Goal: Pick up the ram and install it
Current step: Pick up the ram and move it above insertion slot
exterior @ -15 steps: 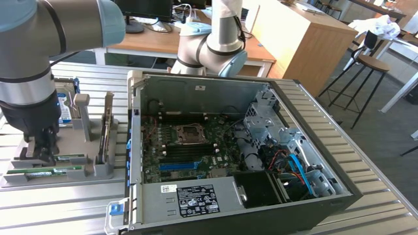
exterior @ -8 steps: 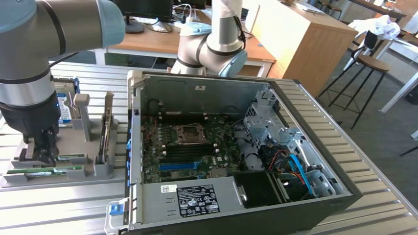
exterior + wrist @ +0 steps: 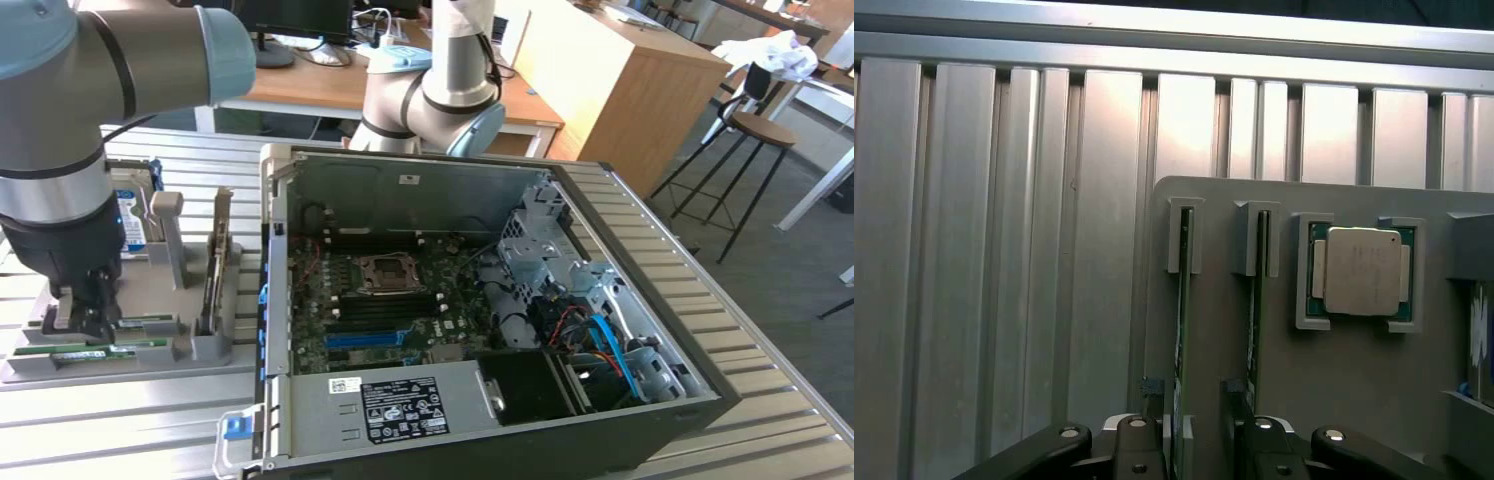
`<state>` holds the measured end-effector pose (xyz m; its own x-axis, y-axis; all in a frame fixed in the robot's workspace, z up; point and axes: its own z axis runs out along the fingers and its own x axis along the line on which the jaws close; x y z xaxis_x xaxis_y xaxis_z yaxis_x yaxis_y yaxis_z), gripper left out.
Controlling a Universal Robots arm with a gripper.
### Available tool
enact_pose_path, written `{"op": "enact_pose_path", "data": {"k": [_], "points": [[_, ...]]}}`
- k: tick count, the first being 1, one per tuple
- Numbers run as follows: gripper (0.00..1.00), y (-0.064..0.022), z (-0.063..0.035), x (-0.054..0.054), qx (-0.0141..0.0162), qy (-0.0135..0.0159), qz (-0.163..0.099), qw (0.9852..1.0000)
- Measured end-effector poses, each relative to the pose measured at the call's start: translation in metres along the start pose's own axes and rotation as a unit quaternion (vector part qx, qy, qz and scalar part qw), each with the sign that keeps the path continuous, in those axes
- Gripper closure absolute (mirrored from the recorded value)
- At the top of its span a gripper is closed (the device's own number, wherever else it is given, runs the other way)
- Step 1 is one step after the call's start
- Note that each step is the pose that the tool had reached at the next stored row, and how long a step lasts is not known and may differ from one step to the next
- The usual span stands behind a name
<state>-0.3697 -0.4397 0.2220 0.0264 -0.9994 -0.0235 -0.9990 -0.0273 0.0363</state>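
Ribbed metal table, matt plastic holder

The power supply label carries print too small to read.

Bright daylight w/ glare on metal table, PC case interior shadowed.

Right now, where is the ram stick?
The ram sits on edge in the gray holder at the exterior view's left, beside the open computer case; the open gripper straddles it, with a second stick alongside.
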Motion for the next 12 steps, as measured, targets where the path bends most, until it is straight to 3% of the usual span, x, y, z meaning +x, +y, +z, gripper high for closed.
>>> {"op": "enact_pose_path", "data": {"k": [12], "points": [[0.64,-0.0003,0.0070,0.0005,0.0000,0.0000,0.000,1.0000]]}}
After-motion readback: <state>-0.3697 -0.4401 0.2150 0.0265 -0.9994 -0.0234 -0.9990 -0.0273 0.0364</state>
